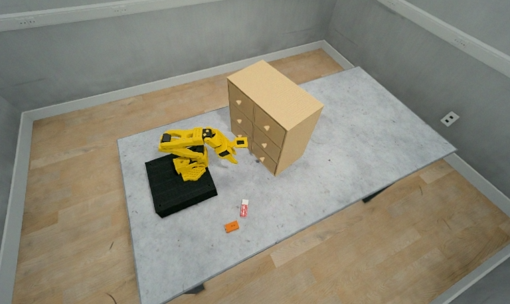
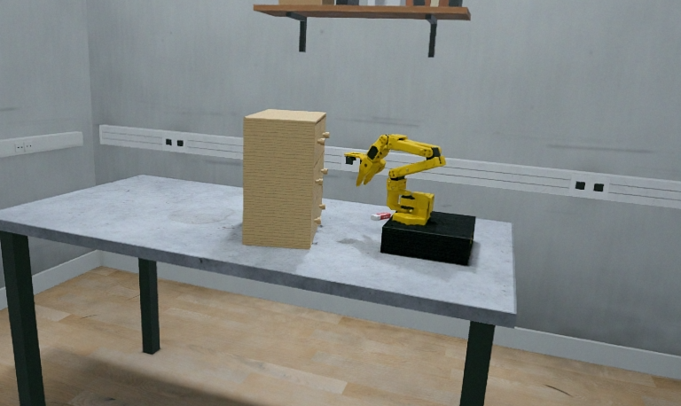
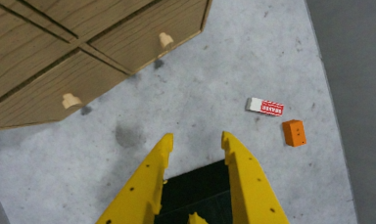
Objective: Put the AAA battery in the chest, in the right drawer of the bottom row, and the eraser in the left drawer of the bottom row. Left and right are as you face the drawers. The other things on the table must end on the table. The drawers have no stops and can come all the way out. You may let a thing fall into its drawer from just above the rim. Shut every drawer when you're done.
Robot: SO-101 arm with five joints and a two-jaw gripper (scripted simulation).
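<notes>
Carries nothing in the hand (image 1: 240,151) (image 2: 353,171) (image 3: 197,136), fingers apart above the desk (image 1: 319,195) (image 2: 191,221) (image 3: 196,87). In top view, has the eraser (image 1: 244,208) (image 2: 380,216) (image 3: 265,107) on the desk, with the orange block (image 1: 232,226) (image 3: 294,133) at its seven o'clock and the chest (image 1: 276,94) (image 2: 278,181) (image 3: 142,33) at one. Cannot tell the AAA battery's place.
</notes>
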